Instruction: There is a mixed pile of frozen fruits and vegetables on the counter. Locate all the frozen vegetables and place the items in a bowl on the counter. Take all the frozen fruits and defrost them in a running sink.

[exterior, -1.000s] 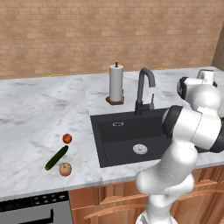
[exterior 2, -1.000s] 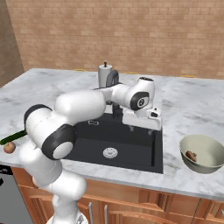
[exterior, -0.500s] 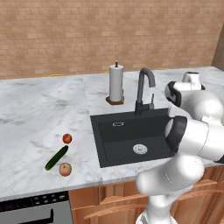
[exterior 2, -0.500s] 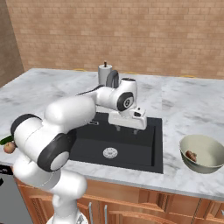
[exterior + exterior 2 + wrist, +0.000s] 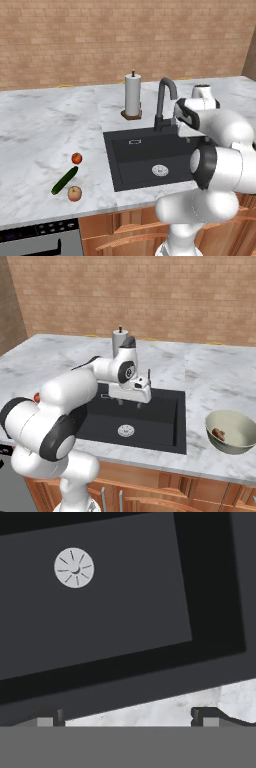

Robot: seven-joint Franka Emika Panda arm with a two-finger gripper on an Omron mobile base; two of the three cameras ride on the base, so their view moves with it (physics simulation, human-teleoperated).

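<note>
The hand point(image 5: 131, 402) has swung left from the bowl point(image 5: 215, 428) side — it now hangs over the sink point(image 5: 165, 421), fingers wide and empty. One brownish lump point(image 5: 217, 433) lies in the bowl; the cucumber point(image 5: 64, 180) and both fruits remain on the worktop point(image 5: 45, 130) — next pick pending.

1. One red ball point(image 5: 76, 158) on the counter point(image 5: 40, 125), left of the sink.
2. One green cucumber-like stick point(image 5: 64, 180).
3. One orange-tan ball point(image 5: 74, 193).
4. One bowl point(image 5: 232, 430), with one brownish lump point(image 5: 218, 433) inside.
5. One sink point(image 5: 145, 155), one faucet point(image 5: 163, 100), one drain point(image 5: 74, 567).
6. One paper towel roll point(image 5: 132, 95).
</note>
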